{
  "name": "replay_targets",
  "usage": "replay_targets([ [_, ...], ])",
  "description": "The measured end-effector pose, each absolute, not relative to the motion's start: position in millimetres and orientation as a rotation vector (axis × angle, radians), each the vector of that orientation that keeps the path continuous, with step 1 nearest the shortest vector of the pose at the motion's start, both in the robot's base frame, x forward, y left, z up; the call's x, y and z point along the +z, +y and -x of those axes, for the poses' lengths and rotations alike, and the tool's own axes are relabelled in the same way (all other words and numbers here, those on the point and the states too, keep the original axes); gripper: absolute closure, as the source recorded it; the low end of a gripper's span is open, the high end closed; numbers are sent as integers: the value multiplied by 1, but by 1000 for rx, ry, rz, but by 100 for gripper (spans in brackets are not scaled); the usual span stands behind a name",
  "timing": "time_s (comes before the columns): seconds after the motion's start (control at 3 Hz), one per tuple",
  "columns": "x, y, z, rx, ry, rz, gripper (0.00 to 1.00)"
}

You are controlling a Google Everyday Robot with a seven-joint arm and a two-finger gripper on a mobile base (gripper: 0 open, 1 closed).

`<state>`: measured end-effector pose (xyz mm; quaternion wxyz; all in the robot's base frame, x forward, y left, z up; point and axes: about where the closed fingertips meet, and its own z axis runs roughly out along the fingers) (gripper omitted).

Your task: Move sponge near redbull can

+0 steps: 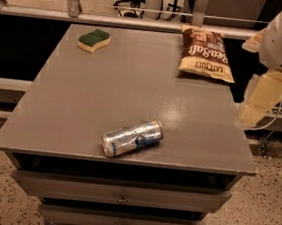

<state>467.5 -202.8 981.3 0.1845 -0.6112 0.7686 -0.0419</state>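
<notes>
The sponge (94, 40), dark green on top over a pale yellow body, lies at the far left corner of the grey table (107, 96). The redbull can (132, 137), silver and blue, lies on its side near the table's front edge, with its shiny round end towards the front left. My gripper (260, 99), pale yellow under a white arm, hangs off the table's right edge. It is far from the sponge and holds nothing that I can see.
A brown-and-yellow chip bag (205, 53) lies at the far right of the table. Drawers (122, 198) sit below the tabletop. A rail and chair legs stand beyond the far edge.
</notes>
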Motion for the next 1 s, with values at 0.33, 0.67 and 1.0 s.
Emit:
replay_targets([
  [0.33, 989, -146, -547, -135, 1980, 1796, 0],
  [0.67, 1000, -93, -602, -106, 1836, 1834, 0],
  [1.0, 1000, -94, -602, -105, 1837, 1833, 0],
])
